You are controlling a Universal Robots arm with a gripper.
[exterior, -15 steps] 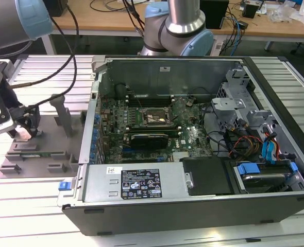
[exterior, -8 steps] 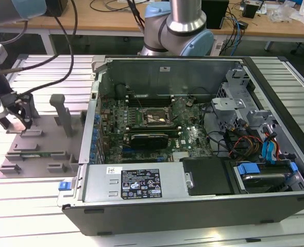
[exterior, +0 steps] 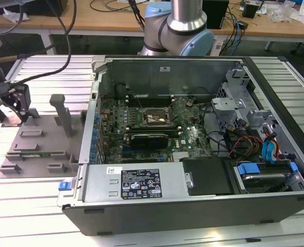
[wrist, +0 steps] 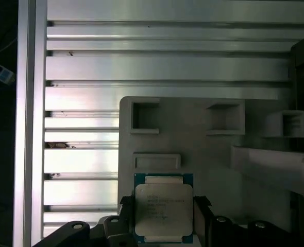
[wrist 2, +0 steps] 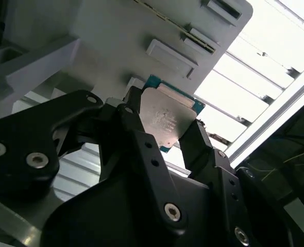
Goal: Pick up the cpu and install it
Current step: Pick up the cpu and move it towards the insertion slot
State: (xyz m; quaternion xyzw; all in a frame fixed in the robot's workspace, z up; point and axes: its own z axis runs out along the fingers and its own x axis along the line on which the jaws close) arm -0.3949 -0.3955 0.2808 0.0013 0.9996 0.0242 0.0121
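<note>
A slatted aluminium table [exterior: 33,216] carried everything. The largest thing on it was an open computer case [exterior: 193,213], lying on its side towards the exterior view's right. Behind the case rose the silver and pale blue robot arm [exterior: 185,20]. On the case floor lay the green motherboard [exterior: 193,136], with the black square cpu socket [exterior: 154,118] near its middle and a low black heatsink-like block just in front of it. A grey box with a label [exterior: 100,182] sat along the case's near wall, and bundled cables with blue connectors [exterior: 247,168] filled the end at the exterior view's right.

At the exterior view's left, just beside the case, lay a flat grey fixture plate [exterior: 44,144] with raised rectangular holders and one upright post [exterior: 62,110]. A long narrow green memory stick [exterior: 26,153] lay in one of its slots.

The black gripper [exterior: 16,110] hung over the far left part of that plate, well apart from the socket. In both wrist views its two fingers [wrist: 125,208] stood against opposite edges of the cpu [wrist: 164,208], closed on it so that the chip sat squarely between them. The cpu showed its pale silver metal top, framed by a thin green rim, and it lay over the plate just beside a small raised block [wrist: 157,160]. In the second wrist view the chip [wrist 2: 167,121] was seen tilted between the dark fingers [wrist 2: 196,144]. It was held well clear of the plate.
</note>
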